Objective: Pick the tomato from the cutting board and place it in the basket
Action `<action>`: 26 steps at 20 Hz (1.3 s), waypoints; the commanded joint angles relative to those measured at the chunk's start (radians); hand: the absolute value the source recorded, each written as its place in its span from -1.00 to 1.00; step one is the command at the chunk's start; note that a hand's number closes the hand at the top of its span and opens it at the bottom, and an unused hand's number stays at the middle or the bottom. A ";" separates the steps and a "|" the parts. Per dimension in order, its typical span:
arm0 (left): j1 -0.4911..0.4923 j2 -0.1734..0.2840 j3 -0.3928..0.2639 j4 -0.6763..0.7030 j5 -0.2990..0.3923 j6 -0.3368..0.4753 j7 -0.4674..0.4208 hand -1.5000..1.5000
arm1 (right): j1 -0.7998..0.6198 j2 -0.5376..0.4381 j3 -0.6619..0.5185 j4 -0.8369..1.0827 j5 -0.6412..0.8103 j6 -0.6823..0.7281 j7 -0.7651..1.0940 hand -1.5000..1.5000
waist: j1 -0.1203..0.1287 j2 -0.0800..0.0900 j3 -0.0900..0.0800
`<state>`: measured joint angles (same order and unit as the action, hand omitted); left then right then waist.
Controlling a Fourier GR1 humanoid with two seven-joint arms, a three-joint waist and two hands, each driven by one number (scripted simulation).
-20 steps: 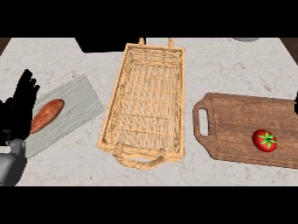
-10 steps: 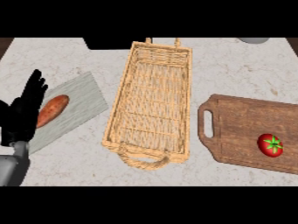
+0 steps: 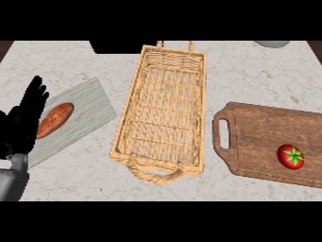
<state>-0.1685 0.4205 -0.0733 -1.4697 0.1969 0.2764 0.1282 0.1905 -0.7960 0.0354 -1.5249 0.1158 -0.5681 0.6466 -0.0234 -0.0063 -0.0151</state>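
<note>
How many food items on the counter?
2. A round red tomato with green stem on the brown wooden cutting board at right; an orange oblong sweet potato on the grey board at left. Woven wicker basket holds none.

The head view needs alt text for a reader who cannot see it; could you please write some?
A red tomato sits on a brown wooden cutting board at the right, beside a long woven wicker basket in the middle of a pale marble counter. At the left, the robot's black left hand rests open, fingers up, over a grey board carrying an orange sweet potato.
</note>
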 commanded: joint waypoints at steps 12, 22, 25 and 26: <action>-0.024 -0.022 0.019 0.018 -0.028 -0.018 -0.003 0.00 | 0.143 -0.124 -0.105 -0.666 -0.006 0.124 0.614 -1.00 | 0.004 0.003 0.014; -0.045 -0.074 0.040 0.041 -0.042 -0.040 -0.008 0.00 | 0.106 0.136 0.029 -0.497 0.220 0.104 0.458 -1.00 | 0.023 0.009 0.015; 0.001 -0.045 0.065 -0.049 -0.036 -0.074 0.049 0.00 | 0.133 0.207 0.038 -0.528 0.307 0.107 0.434 -1.00 | 0.022 0.005 0.015; 0.014 -0.052 0.079 0.039 -0.043 -0.107 -0.049 0.00 | 0.098 0.218 0.021 -0.461 0.314 0.112 0.388 -1.00 | 0.022 0.007 0.015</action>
<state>-0.1642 0.3700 -0.0237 -1.4757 0.1562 0.2098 0.1281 0.3149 -0.6568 0.0301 -2.0404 0.3403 -0.4370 1.0299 -0.0021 -0.0003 -0.0002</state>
